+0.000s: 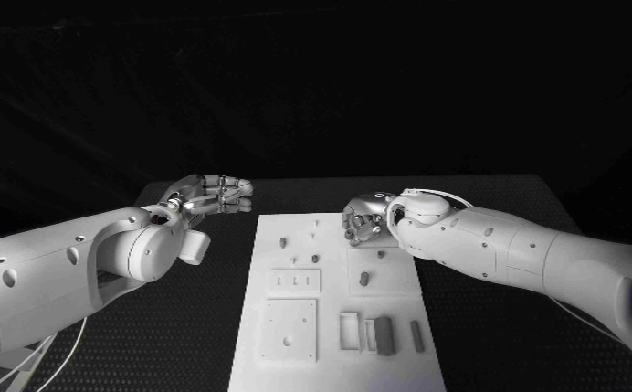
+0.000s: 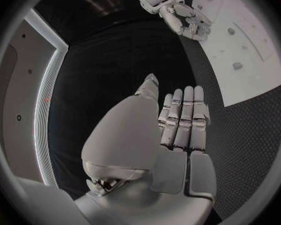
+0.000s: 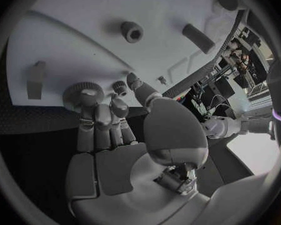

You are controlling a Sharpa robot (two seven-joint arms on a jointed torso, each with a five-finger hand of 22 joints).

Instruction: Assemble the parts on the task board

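I've got the right hand (image 1: 365,224) at the far right corner of the task board (image 1: 336,319), fingers near a round knurled part (image 3: 83,92) but gripping nothing (reaching, I judge), while the left hand (image 1: 211,194) waits flat and empty over the tabletop (image 1: 197,337), clear of the parts (image 1: 384,335)

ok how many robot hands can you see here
2. The left hand is above the black table, just left of the far end of the task board. The right hand is at the board's far right edge. Neither is hidden.
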